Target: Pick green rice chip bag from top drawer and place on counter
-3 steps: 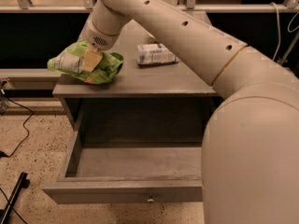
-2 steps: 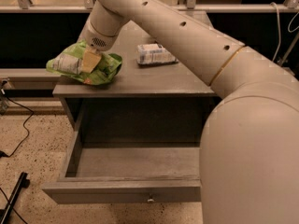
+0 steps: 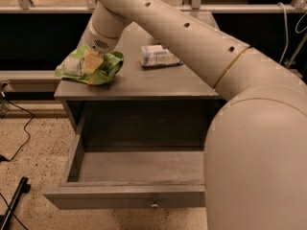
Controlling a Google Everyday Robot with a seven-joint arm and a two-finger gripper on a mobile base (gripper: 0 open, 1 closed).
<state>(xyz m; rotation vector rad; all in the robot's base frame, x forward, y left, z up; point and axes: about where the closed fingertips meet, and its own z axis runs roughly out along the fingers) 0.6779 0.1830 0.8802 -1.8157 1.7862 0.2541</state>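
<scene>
The green rice chip bag (image 3: 103,68) lies crumpled at the left edge of the counter (image 3: 158,83), its left end hanging past the edge. My gripper (image 3: 92,61) comes down on it from above and is opening at its middle, with a yellowish finger (image 3: 94,60) showing against the foil. The top drawer (image 3: 134,169) stands pulled open below the counter, with nothing showing inside and its round knob (image 3: 154,205) on the front panel. My large white arm fills the right side of the view and hides the drawer's right end.
A white-blue labelled bottle (image 3: 158,55) lies on its side on the counter, right of the bag. A dark wall and a rail run behind the cabinet. Black cables (image 3: 19,143) and a dark bar (image 3: 13,207) lie on the speckled floor at left.
</scene>
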